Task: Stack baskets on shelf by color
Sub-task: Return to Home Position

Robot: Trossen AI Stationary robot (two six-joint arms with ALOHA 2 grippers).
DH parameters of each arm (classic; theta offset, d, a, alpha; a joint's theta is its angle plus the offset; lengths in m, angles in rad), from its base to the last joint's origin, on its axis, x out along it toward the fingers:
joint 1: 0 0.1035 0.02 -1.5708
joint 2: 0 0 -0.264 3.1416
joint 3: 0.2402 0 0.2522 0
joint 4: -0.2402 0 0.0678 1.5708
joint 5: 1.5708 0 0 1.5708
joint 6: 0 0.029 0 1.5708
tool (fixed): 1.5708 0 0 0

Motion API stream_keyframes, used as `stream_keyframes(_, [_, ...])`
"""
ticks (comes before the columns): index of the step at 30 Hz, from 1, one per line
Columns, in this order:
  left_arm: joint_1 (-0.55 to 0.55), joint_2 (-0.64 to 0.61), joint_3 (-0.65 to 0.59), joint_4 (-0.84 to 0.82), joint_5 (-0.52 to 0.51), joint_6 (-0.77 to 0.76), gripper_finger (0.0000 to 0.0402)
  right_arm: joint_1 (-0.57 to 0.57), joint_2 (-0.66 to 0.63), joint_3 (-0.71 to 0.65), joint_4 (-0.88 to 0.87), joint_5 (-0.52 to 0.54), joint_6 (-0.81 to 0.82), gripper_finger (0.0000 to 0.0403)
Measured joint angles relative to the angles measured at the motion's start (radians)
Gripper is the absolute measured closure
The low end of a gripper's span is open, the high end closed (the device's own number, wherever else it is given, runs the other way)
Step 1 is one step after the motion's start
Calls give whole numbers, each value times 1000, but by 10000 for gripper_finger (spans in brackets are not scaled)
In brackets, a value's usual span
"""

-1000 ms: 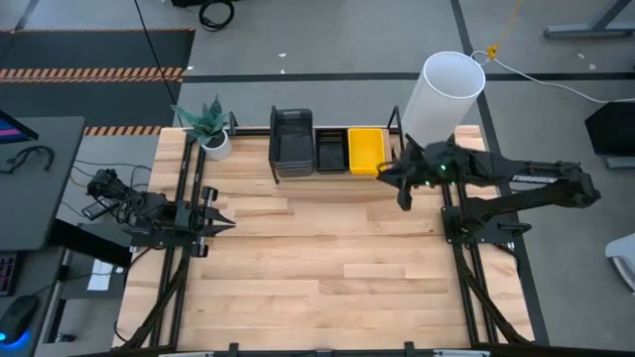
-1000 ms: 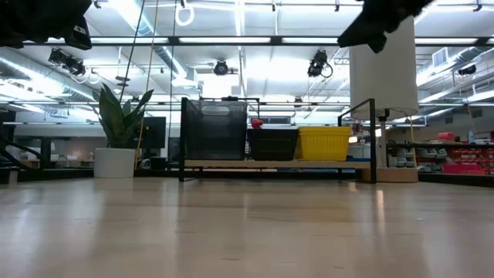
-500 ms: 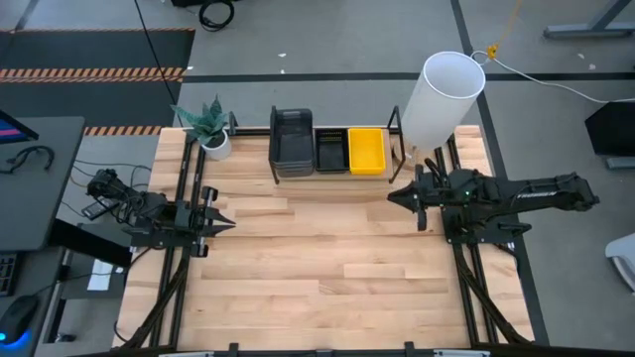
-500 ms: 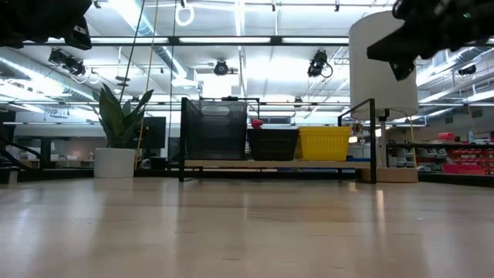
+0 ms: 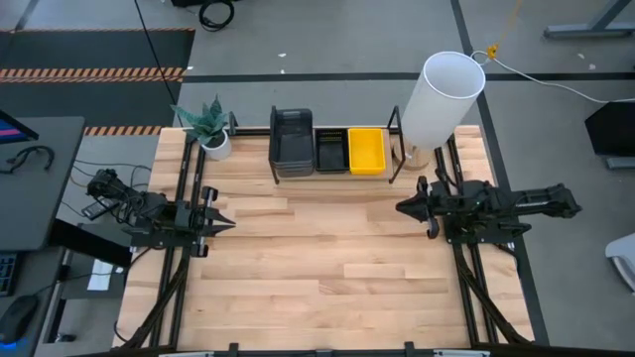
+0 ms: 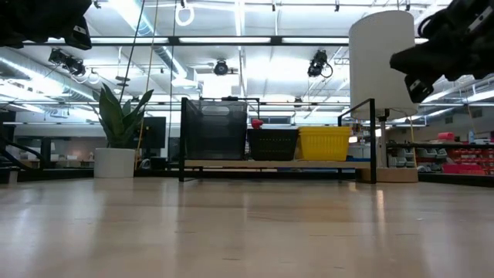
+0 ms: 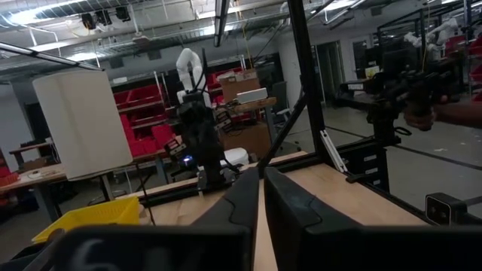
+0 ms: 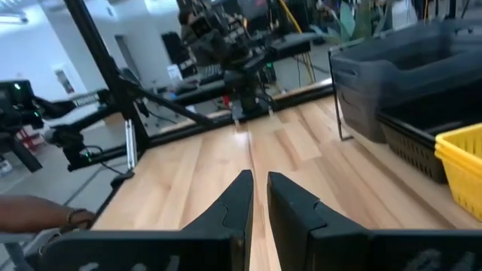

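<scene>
Shelf [image 6: 278, 164] stands along the counter's [image 5: 317, 268] far edge, between a potted plant [image 5: 208, 127] and a tall white cylinder [image 5: 442, 94]. Three piles sit on it side by side, close-packed; cannot tell if they touch. Dark grey baskets [image 5: 292, 144] at the plant end, black baskets [image 5: 330, 151] in the middle, yellow baskets [image 5: 366, 150] at the cylinder end. Grey pile stands tallest in the low view; the other two are about level. One colour per pile, which is what the task asks, so sorting reads as finished. No basket shows loose on the counter boards.

Right tool [image 5: 401, 207] hangs over the counter's right side, just in front of the shelf's cylinder end and apart from it, pointing across toward the middle. Fingers drawn almost together with a sliver of gap, nothing between them. In its wrist view the three piles lie off to one side, not ahead, so it isn't lined up for a grasp. Likely parking.

Left tool [image 5: 224, 221] waits at the counter's left side, well apart from the shelf, pointing inward. Fingers closed to a thin line, empty.
</scene>
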Motion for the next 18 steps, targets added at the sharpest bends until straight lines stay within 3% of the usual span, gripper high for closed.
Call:
stream_keyframes(7, [0,0,0,0,0,0,368,4,-125,-42,-1,15,-39,357])
stream_keyframes(15, [0,0,0,0,0,0,376,4,-118,-89,54,65,-87,357])
stream_keyframes(18, [0,0,0,1,0,0,372,4,-120,-89,66,131,-81,357])
